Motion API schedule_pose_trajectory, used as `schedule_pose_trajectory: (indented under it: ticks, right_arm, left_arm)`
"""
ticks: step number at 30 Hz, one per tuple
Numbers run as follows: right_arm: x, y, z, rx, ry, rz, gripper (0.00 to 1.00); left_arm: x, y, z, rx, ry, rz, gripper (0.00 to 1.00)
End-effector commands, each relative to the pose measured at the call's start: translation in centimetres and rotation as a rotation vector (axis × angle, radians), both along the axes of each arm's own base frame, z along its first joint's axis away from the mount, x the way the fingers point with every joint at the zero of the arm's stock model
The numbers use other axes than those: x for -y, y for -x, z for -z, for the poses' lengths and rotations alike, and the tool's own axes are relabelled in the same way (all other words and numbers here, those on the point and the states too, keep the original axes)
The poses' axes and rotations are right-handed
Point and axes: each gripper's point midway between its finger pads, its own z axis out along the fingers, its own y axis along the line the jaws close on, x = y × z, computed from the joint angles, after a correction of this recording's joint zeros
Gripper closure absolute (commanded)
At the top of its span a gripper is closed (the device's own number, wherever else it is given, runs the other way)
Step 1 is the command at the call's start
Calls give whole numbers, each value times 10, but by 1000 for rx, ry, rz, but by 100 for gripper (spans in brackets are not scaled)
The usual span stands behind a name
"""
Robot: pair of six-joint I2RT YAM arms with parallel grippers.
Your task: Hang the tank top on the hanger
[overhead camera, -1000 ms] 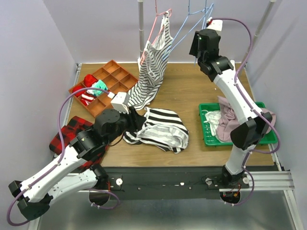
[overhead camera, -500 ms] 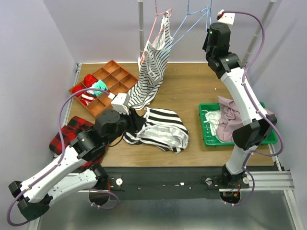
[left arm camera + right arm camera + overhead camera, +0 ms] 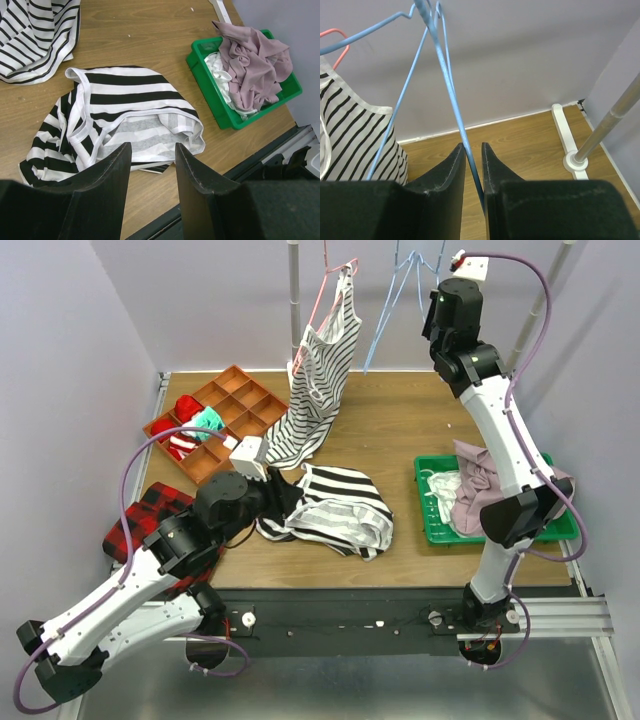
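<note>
The tank top [image 3: 130, 100] lies crumpled on the surface [image 3: 150, 30] just ahead of the left hand [image 3: 152, 147], which hangs open. It looks soft, light and floppy, so a strap or the neckline hem seems the best hold. The right hand [image 3: 473, 147] is pinched shut on the thin hanger [image 3: 453, 100]

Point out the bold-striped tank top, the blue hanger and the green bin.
tank top [image 3: 130, 95]: left wrist view, striped body.
hanger [image 3: 451, 94]: right wrist view, long wire side.
green bin [image 3: 234, 121]: left wrist view, near corner wall.
</note>
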Motion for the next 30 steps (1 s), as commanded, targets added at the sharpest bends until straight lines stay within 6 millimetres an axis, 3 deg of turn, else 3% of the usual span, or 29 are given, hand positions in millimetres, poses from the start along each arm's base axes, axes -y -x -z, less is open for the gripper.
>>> schedule_pose_trajectory:
  ticks: [1, 30]
  right_arm:
    - [1, -6, 9, -41, 18, -29, 75]
    - [-5, -25, 43, -138, -64, -190, 82]
  left_arm:
    - [-4, 1, 1, 11, 1, -8, 51]
    - [-8, 1, 1, 13, -4, -26, 51]
